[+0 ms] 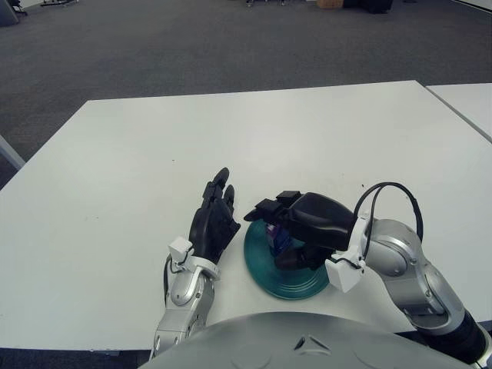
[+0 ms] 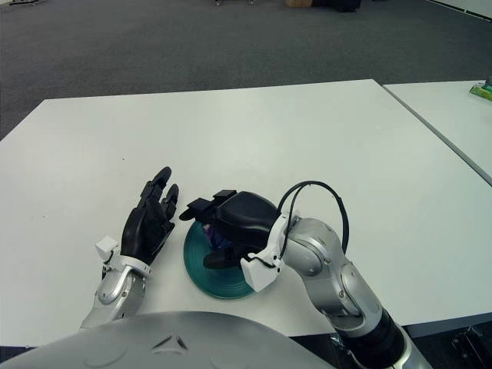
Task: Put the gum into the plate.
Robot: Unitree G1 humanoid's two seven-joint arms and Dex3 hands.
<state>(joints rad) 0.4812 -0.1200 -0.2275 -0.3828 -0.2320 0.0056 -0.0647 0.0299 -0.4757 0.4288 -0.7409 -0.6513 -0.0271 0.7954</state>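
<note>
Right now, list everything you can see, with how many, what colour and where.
Table: one, white, filling the view in front of the robot.
Second table: one, white, at the right edge, separated by a narrow gap.
Plate: one, teal green, near the table's front edge, partly under the right hand.
Gum: one, purple-blue pack, on the plate, under the right hand.
Floor: grey carpet beyond the tables.
Green item: one, on the second table at the far right; too small to identify.
Left hand: black, fingers open, just left of the plate.
Right hand: black, over the plate, fingers open.
</note>
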